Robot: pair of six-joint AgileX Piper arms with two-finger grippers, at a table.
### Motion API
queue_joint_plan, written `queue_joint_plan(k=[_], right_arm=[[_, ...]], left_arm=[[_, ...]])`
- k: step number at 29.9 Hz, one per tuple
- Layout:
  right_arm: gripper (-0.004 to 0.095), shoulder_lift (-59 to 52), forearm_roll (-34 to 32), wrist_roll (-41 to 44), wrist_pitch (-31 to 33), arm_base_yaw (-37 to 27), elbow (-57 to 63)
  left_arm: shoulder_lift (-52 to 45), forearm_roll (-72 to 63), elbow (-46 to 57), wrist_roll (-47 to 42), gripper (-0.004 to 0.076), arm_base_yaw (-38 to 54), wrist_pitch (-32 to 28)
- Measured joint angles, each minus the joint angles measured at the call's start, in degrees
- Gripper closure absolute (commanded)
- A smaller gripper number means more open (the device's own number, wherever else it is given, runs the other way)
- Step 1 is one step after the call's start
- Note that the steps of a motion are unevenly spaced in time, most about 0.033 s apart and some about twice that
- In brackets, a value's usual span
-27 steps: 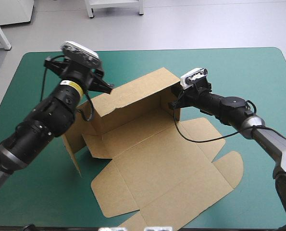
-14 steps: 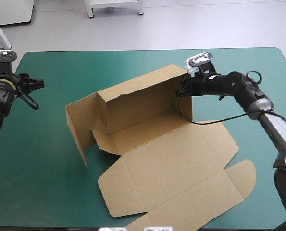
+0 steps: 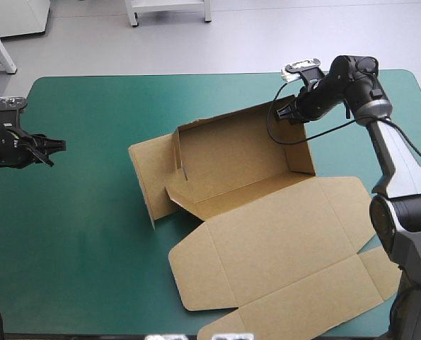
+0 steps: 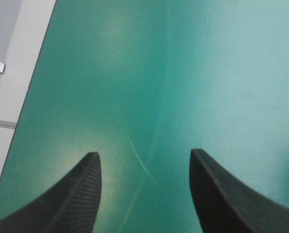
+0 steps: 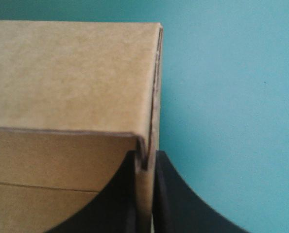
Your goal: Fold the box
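On the teal-green cover (image 3: 90, 248), right of the table's middle, sits the brown box (image 3: 267, 234) — partly formed, open on top. Its long back wall stands upright with a short end wall risen at each end, and 1 more flap stands outside the left end, angled away from it. The wide lid panel lies flat on the cover toward the table's near edge, its side flaps spread level.

The right gripper (image 3: 292, 113) is at the box's far right top corner, where the back wall meets the end wall. In the right wrist view its 2 black fingers (image 5: 115, 194) are all but pressed together, pinching the upper edge of the board between them.

The left gripper (image 3: 56, 151) hangs well apart from the box, near the table's left edge — its fingers (image 4: 76, 194) spread wide over bare cover, holding nothing.
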Motion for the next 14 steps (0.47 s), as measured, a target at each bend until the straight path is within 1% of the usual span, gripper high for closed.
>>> queue_joint_plan(k=[4, 7, 10, 11, 12, 14], right_arm=[[0.0925, 3.7, -0.3, 2.0, 1.0, 0.0, -4.2], [0.0924, 5.1, -0.3, 2.7, 0.3, 0.0, -5.1], [0.0916, 6.0, -0.2, 3.0, -0.6, 0.0, -5.6], [0.089, 6.3, -0.2, 3.0, -0.9, 0.0, -5.7], [0.0841, 6.6, -0.2, 2.9, -1.1, 0.1, -5.8], [0.0684, 7.1, 0.2, 2.4, -1.8, 0.1, -5.9]], left_arm=[[0.7, -0.6, 0.0, 0.5, 0.0336, 0.0, 0.6], [0.7, -0.8, 0.0, 0.5, 0.0336, 0.0, 0.8], [0.7, -2.3, 0.0, 2.4, 0.0337, 0.0, 1.4], [0.7, -2.9, 0.0, 2.7, 0.0337, 0.0, 1.6], [0.7, -3.5, 0.0, 3.0, 0.0337, 0.0, 1.8], [0.7, -4.6, 0.0, 3.6, 0.0337, 0.0, 2.0]])
